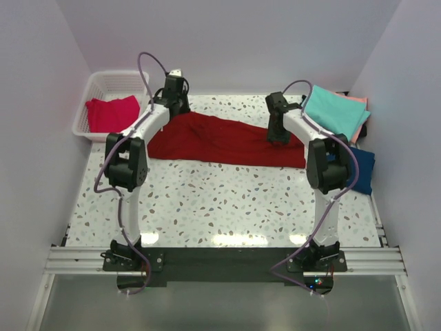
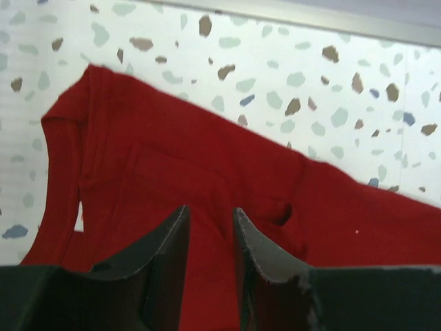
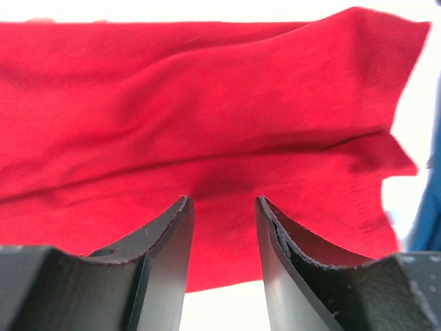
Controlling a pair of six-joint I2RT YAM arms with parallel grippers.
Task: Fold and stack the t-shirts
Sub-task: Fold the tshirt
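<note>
Top external: dark red t-shirt (image 1: 220, 141) lies far on table (image 1: 227, 200), long axis left-right; left gripper (image 1: 180, 107) over its left end, right gripper (image 1: 279, 136) over its right end. Both jaws parted, nothing pinched.

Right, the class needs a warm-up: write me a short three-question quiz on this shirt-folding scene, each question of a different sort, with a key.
1. True or false: the left end effector and the right end effector both hang over the dark red t-shirt, jaws apart.
2. Which t-shirt tops the pile at the far right corner of the table? A) a white one B) the teal t-shirt C) a yellow one
3. Fill in: the white basket holds a ______ t-shirt.

Key: 1 true; 2 B; 3 pinkish-red, the pinkish-red t-shirt.
</note>
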